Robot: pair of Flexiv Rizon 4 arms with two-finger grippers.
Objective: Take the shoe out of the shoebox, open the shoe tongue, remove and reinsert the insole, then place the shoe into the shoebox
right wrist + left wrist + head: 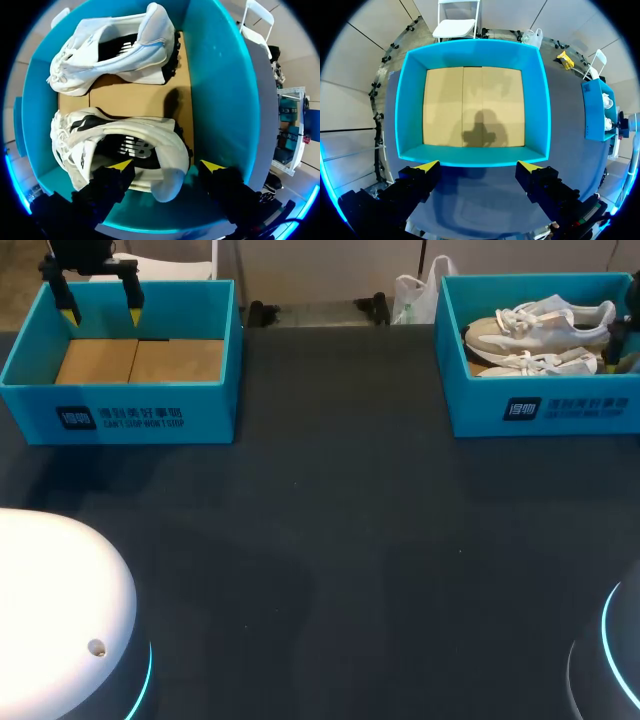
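At step one, nothing grasped yet. Holding right gripper wide open over heel of nearer shoe, inside right shoebox (second shoe lying beside). Parking left gripper, also open, above empty left shoebox. Next: descend, straddle heel collar, pinch.

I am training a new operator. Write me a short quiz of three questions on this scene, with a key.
1. True or false: the left box holds one shoe.
2. How many shoes lie in the right box? A: one. B: two. C: three.
3. Fill in: the right tool hangs over the shoes with its fingers ____.
Key: 1 false; 2 B; 3 open.
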